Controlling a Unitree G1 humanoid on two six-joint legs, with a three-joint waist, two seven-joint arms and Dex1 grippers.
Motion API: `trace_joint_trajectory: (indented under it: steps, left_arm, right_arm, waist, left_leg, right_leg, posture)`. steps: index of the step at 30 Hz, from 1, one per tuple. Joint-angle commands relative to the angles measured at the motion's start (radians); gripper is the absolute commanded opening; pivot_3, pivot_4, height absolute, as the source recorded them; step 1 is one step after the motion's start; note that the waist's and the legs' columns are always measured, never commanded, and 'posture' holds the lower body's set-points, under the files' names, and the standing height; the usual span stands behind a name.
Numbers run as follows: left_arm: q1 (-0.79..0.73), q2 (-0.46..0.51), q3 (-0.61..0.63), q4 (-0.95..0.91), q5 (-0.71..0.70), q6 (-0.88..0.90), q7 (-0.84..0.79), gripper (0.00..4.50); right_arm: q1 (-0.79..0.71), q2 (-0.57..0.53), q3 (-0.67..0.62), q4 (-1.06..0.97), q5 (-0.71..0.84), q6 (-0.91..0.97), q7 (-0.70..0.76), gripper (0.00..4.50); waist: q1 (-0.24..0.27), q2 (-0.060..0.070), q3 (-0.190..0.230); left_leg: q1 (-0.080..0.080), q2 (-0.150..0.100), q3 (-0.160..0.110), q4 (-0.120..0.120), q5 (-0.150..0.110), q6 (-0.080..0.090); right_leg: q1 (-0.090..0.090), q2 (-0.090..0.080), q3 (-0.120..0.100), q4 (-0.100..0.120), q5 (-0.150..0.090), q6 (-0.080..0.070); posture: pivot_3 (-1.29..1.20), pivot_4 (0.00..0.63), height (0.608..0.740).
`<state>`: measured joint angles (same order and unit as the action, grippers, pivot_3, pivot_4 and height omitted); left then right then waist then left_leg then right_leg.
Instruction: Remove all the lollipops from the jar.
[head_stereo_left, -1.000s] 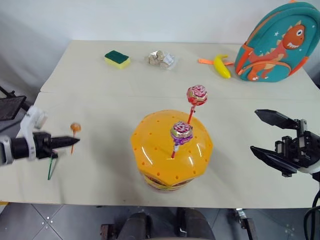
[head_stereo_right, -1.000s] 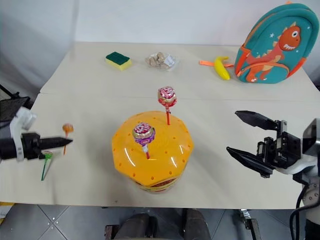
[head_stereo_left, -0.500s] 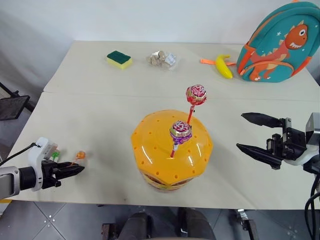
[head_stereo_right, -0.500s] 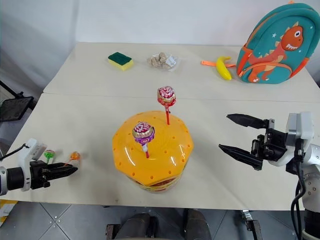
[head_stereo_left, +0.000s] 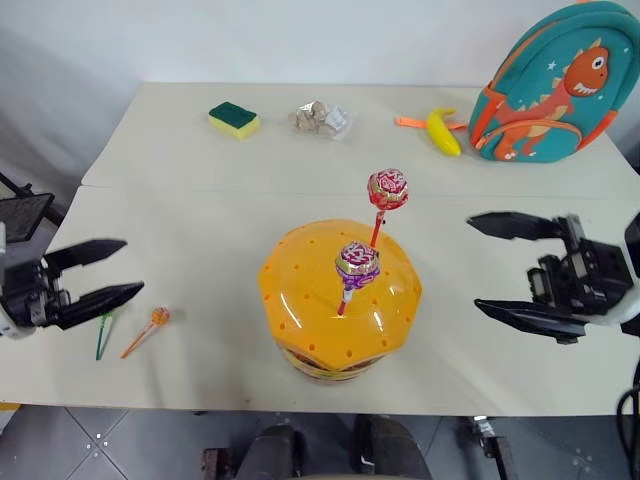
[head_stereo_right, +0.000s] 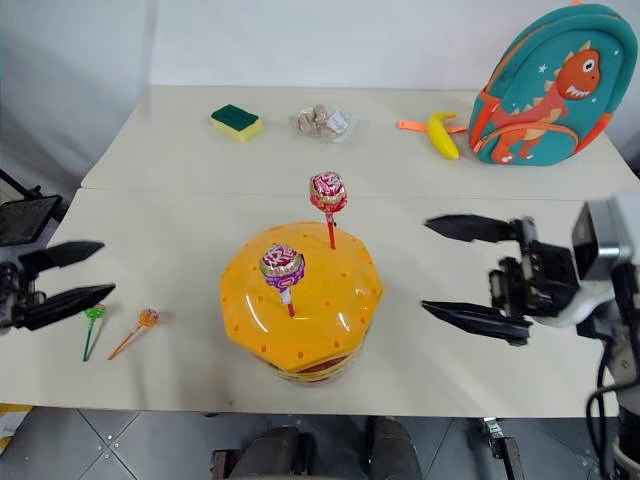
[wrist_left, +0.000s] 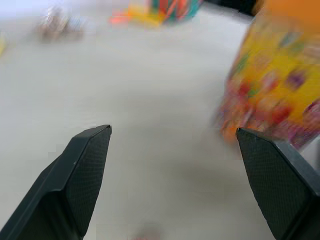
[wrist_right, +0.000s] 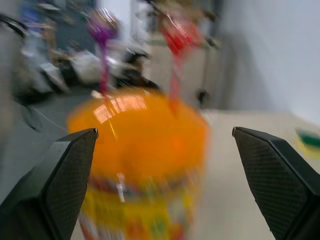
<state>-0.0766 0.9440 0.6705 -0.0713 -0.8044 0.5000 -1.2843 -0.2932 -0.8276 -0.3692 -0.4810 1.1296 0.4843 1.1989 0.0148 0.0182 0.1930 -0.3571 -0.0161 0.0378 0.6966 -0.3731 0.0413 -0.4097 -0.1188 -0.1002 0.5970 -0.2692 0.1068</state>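
Two lollipops now lie flat on the table (head_stereo_left: 200, 220) at its left side: the orange-stick lollipop (head_stereo_left: 158, 317), which a second ago was pinched in the closed left gripper (head_stereo_left: 108, 272), and the green-stick lollipop (head_stereo_left: 104, 324) just beside it. The left gripper has let go and lifted; its jaws stand wide apart and empty, above and a little left of the two dropped candies. The right gripper (head_stereo_left: 485, 265) has drifted inward toward the jar (head_stereo_left: 340, 300) and hangs level beside it, jaws spread wide and holding nothing, well clear of the dome.

The jar stands at the near middle of the table, upright on its striped base. The other two lollipops remain stuck in the dome: the red-stick lollipop (head_stereo_left: 387, 188) rising from near the far top, and the purple-trimmed lollipop (head_stereo_left: 358, 262) lower on the front. In the right wrist view, both stand above the orange dome between that gripper's fingers.

Along the far edge sit a green-and-yellow sponge (head_stereo_left: 234, 119), a clear packet of pale lumps (head_stereo_left: 321, 117), a banana (head_stereo_left: 441, 131) and a teal dinosaur backpack (head_stereo_left: 556, 85), all well apart from the jar. Nothing lies between either gripper and the jar.
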Motion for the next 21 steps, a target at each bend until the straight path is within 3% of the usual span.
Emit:
trace_joint_trajectory:
  steps: [1, 8, 17, 21]
  left_arm:
    - [-0.037, 0.003, -0.034, -0.106, -0.087, 0.045, 0.002, 4.23]
    - [-0.086, 0.001, -0.120, -0.219, -0.166, 0.097, -0.005, 4.23]
    - [-0.059, -0.053, -0.101, -0.176, -0.156, 0.036, -0.039, 4.23]
    - [-0.044, -0.067, -0.117, -0.132, -0.133, 0.011, -0.075, 4.23]
  right_arm:
    - [-0.062, -0.006, 0.074, -0.057, 0.064, 0.082, -0.079, 4.50]
    - [-0.114, -0.018, 0.133, -0.055, 0.103, 0.158, -0.035, 4.50]
    - [-0.025, -0.075, 0.080, -0.066, -0.007, 0.068, 0.190, 4.50]
    - [-0.031, -0.054, 0.107, -0.079, -0.016, 0.050, 0.196, 4.50]
  waist:
    - [-0.001, 0.000, 0.000]
    - [-0.001, 0.000, 0.000]
    - [0.003, -0.001, 0.001]
    - [0.002, -0.002, 0.001]
  left_leg:
    - [0.000, 0.000, 0.000, 0.000, 0.000, 0.000]
    - [-0.002, -0.001, 0.000, 0.001, -0.002, 0.002]
    - [-0.003, 0.000, 0.001, 0.003, -0.002, 0.003]
    - [-0.002, 0.000, 0.001, 0.003, -0.001, 0.002]
  right_leg:
    - [0.000, 0.000, 0.000, 0.000, 0.000, 0.000]
    - [0.000, 0.001, -0.002, 0.002, 0.000, 0.000]
    - [0.000, 0.003, -0.002, 0.002, 0.001, 0.001]
    - [0.001, 0.003, -0.002, 0.002, 0.001, 0.002]
  posture:
    - [0.00, 0.150, 0.740]
    - [0.00, 0.150, 0.740]
    - [0.00, 0.150, 0.740]
    - [0.00, 0.150, 0.740]
